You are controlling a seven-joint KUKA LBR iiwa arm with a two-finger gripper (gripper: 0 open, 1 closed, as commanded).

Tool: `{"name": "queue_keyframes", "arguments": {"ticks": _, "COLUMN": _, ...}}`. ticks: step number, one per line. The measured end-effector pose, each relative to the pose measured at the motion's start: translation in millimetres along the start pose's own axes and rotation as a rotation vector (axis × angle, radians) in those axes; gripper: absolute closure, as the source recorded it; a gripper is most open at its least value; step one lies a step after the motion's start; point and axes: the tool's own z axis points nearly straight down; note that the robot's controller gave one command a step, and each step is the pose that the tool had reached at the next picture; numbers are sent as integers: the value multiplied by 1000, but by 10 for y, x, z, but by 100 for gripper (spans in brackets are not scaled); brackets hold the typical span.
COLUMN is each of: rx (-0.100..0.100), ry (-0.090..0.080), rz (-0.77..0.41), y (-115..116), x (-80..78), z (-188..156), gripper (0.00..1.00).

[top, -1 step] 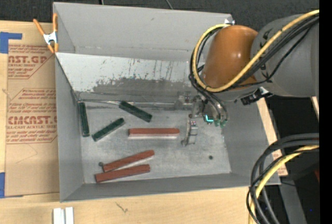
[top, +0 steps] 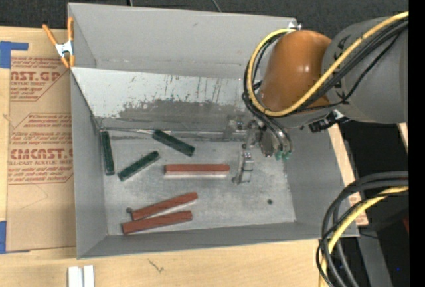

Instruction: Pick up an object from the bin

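The claw [top: 243, 171] of thin bare metal hangs low over the scuffed floor of the grey metal bin [top: 166, 33], right of its centre and just beside the right end of a flat red-brown bar [top: 197, 171] with a pale edge; whether the claw is apart or together cannot be told. Three dark green sticks lie toward the left wall and back wall, one straight along the left wall [top: 107, 152] and two tilted [top: 139, 165] [top: 174, 142]. Two more red-brown bars [top: 164, 206] [top: 157, 221] lie side by side near the front-left corner, well apart from the claw.
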Motion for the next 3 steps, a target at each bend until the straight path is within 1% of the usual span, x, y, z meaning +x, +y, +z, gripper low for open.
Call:
{"name": "queue_keyframes", "arguments": {"ticks": 1, "rx": 0, "ry": -5, "rz": 10, "y": -1, "x": -18, "z": 34, "gripper": 0}}
{"name": "queue_keyframes", "arguments": {"ticks": 2, "rx": 0, "ry": 7, "rz": -31, "y": -36, "x": -42, "z": 9, "gripper": 0}}
{"name": "queue_keyframes", "arguments": {"ticks": 3, "rx": -2, "ry": -5, "rz": -256, "y": 254, "x": 267, "z": 820, "gripper": 100}}
